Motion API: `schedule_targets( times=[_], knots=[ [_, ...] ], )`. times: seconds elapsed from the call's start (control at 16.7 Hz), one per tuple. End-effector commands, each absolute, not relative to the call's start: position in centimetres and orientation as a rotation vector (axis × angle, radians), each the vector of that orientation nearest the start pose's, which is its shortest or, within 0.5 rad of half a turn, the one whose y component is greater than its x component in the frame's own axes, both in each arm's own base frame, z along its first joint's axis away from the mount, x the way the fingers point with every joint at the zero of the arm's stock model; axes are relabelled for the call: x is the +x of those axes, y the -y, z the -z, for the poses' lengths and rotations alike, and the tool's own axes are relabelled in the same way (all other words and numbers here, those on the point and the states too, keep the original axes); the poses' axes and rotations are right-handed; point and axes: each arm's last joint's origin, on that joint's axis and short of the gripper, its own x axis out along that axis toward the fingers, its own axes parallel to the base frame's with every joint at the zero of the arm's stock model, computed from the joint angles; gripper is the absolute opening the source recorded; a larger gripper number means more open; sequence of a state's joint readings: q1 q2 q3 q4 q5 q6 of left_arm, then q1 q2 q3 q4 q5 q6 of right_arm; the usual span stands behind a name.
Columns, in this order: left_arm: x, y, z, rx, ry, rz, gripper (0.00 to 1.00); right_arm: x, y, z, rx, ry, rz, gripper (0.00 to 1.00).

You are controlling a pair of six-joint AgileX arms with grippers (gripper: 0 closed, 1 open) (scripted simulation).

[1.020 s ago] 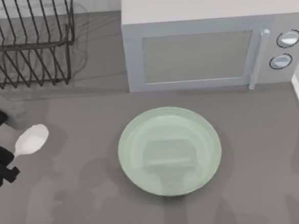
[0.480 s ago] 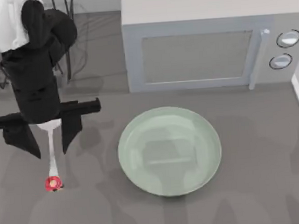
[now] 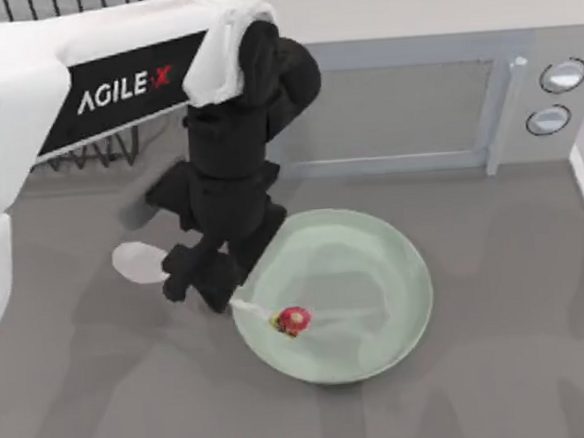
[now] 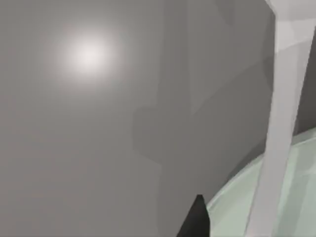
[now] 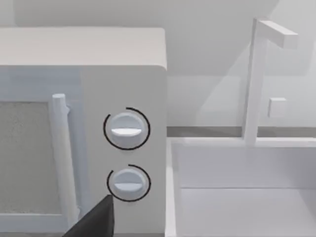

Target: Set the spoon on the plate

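My left gripper (image 3: 204,285) hangs at the left rim of the pale green plate (image 3: 376,273), shut on the handle of the white spoon (image 3: 138,262). The spoon's bowl sticks out to the left, off the plate, while its red knob (image 3: 292,320) lies over the plate's left part. I cannot tell whether the knob touches the plate. In the left wrist view the white handle (image 4: 282,123) runs past a dark fingertip (image 4: 196,222) toward the plate's rim (image 4: 296,207). A dark part of my right gripper (image 5: 96,222) faces the microwave.
A grey microwave (image 3: 414,100) stands behind the plate, its two dials (image 5: 126,129) at its right end. A wire dish rack (image 3: 117,151) is at the back left, partly under my left arm. A white sink (image 5: 237,187) with a faucet (image 5: 256,79) borders the table's right side.
My left arm has swung right from the table's left side to the plate's left rim, carrying the spoon. The spoon turned, and its red knob now lies over the plate.
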State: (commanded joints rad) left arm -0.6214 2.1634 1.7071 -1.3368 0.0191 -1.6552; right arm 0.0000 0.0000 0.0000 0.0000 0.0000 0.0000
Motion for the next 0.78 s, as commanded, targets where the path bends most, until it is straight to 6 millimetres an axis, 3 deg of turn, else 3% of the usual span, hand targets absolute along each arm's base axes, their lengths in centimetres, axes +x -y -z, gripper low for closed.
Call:
schedule_targets(
  times=[0.24, 0.42, 0.78],
  knots=[
    [32.3, 27.1, -17.0, -0.934, -1.338, -1.154, 0.00, 10.6, 0.1, -16.0, 0.000, 0.000, 0.000, 1.00],
    [32.0, 29.1, -17.7, -1.093, -1.247, -1.202, 0.00, 10.6, 0.1, -16.0, 0.000, 0.000, 0.000, 1.00],
    [31.9, 30.1, -18.2, -1.186, -1.198, -1.217, 0.00, 10.6, 0.1, -16.0, 0.000, 0.000, 0.000, 1.00]
  ],
)
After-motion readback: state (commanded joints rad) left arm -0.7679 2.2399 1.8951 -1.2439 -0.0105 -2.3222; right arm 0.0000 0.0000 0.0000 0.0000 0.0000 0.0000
